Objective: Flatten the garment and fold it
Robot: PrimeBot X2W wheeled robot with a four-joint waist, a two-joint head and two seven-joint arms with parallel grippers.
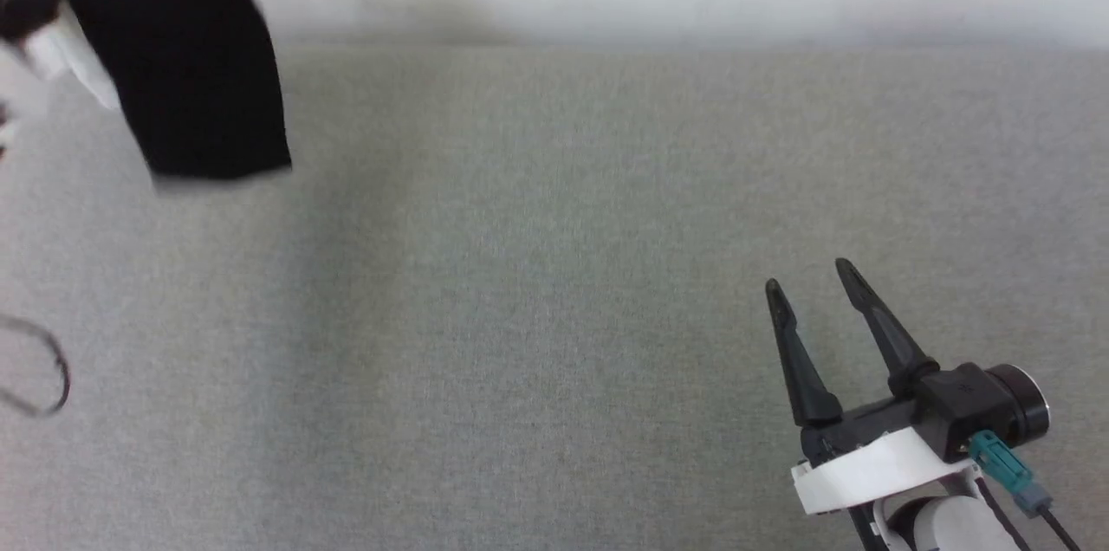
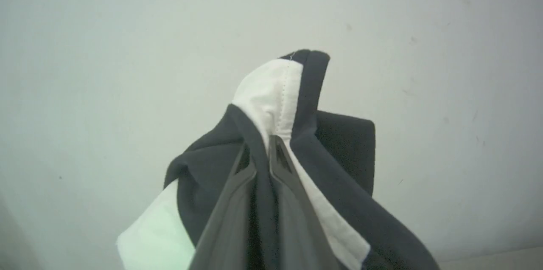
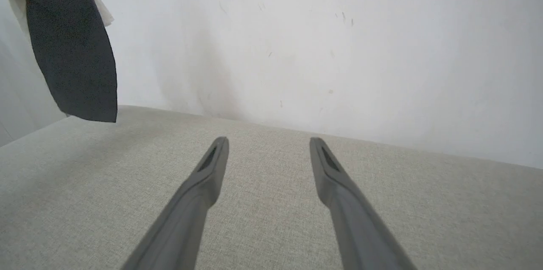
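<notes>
The left gripper point(image 2: 264, 147) is clenched on a bunched fold of the soft white shirt with black sleeves point(image 2: 271, 91), which hangs over the far left of the grey woven fabric surface point(image 1: 554, 291), while the right gripper point(image 1: 807, 275) hovers spread and empty at the right.

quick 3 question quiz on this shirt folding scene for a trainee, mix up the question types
1. True or false: the right gripper is shut on the garment.
2. What holds the garment up? A) the left gripper B) a person's hand C) nothing, it lies flat
3. Which two colours of cloth show around the left gripper's fingers?

Key
1. False: the right gripper is open above the grey surface.
2. A
3. Black and white
</notes>
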